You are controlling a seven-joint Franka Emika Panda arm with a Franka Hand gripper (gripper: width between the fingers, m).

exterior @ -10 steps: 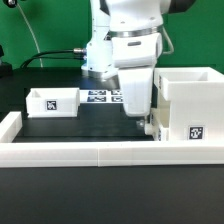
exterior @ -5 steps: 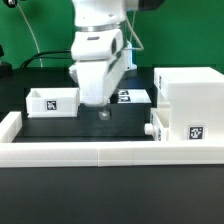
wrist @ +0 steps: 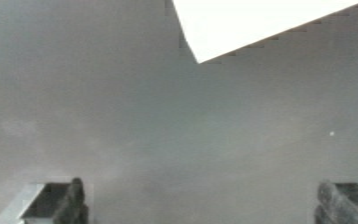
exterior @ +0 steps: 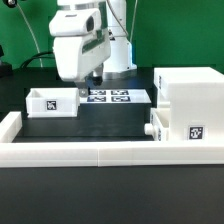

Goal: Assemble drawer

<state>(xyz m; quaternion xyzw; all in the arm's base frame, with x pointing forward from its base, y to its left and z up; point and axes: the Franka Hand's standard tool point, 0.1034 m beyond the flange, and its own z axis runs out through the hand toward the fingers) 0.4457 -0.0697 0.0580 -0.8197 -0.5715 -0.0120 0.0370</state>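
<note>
In the exterior view, your claw (exterior: 95, 77) hovers high beside the loose tray (exterior: 52, 101) at that view's left, probably lining up a grasp; the drawer's hollow box (exterior: 190, 92) stands at the right, a second tray (exterior: 163, 127) seated low in it, knob outward. All smooth, square-edged white plastic. In the wrist view, fingers (wrist: 55, 201) stand wide apart, empty, over matte grey tabletop (wrist: 158, 120)
</note>
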